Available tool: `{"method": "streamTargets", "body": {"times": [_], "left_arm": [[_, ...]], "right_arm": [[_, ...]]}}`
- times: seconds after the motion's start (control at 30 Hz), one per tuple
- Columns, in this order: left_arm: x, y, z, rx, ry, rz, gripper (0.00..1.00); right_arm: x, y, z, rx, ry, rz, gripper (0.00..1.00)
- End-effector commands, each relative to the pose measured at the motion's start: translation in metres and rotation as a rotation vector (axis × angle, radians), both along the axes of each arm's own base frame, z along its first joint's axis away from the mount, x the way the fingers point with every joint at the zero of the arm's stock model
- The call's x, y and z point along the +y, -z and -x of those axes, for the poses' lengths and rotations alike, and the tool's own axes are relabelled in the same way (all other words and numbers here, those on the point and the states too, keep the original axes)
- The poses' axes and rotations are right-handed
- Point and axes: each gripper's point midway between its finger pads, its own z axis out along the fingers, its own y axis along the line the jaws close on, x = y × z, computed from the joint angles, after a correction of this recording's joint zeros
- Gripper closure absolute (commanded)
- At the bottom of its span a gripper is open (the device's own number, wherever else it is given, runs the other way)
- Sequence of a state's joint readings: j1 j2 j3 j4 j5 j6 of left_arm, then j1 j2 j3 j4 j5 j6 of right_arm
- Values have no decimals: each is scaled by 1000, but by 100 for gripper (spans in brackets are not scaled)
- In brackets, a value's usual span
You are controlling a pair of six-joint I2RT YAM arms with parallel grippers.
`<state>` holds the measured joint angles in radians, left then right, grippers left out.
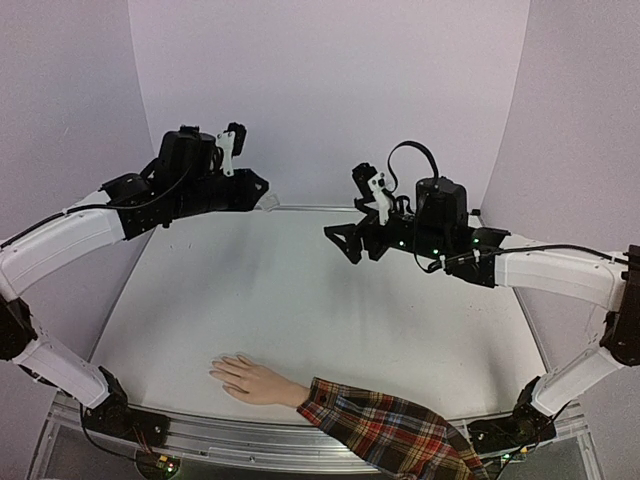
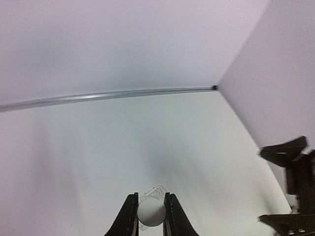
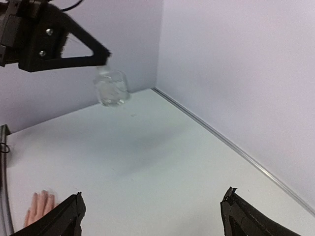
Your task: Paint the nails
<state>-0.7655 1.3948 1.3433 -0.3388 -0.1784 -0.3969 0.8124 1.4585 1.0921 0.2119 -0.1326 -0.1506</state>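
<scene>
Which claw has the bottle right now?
The left claw: it is shut on the small clear bottle, white cap between its fingers. The right claw is wide open and empty.

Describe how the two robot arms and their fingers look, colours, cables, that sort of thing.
The left arm and right arm have white tubular links, black joints and black wrist housings, with thin black cables along them. The left gripper and right gripper have black, wedge-shaped fingers. Small green lights dot the right wrist.
</scene>
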Motion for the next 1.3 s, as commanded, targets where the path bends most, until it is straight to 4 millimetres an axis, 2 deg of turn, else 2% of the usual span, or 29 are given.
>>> {"method": "streamTargets", "body": {"times": [0.0, 0.1, 0.2, 0.37, 0.57, 0.8, 1.03, 1.13, 1.27], "left_arm": [[51, 67, -32, 77, -298, -33, 100], [68, 112, -38, 126, -398, -45, 100], [81, 160, -40, 204, -449, -58, 100], [99, 199, -37, 222, -522, -70, 100], [106, 232, -33, 197, -536, -68, 100], [113, 250, -35, 210, -580, -113, 100], [112, 265, -31, 266, -589, -120, 90], [114, 264, -31, 274, -600, -133, 80], [113, 249, -30, 263, -580, -129, 50]], "right_arm": [[-65, -5, -27, 0, 285, -22, 2], [-92, -1, -32, 16, 354, -37, 2], [-111, 1, -33, 20, 389, -45, 2], [-131, -3, -28, -1, 419, -48, 2], [-142, -5, -24, -7, 435, -65, 2], [-151, -12, -21, -24, 447, -79, 2], [-155, -18, -20, -35, 455, -91, 2], [-158, -21, -21, -33, 472, -103, 2], [-175, -25, -27, 0, 570, -169, 2]]}}
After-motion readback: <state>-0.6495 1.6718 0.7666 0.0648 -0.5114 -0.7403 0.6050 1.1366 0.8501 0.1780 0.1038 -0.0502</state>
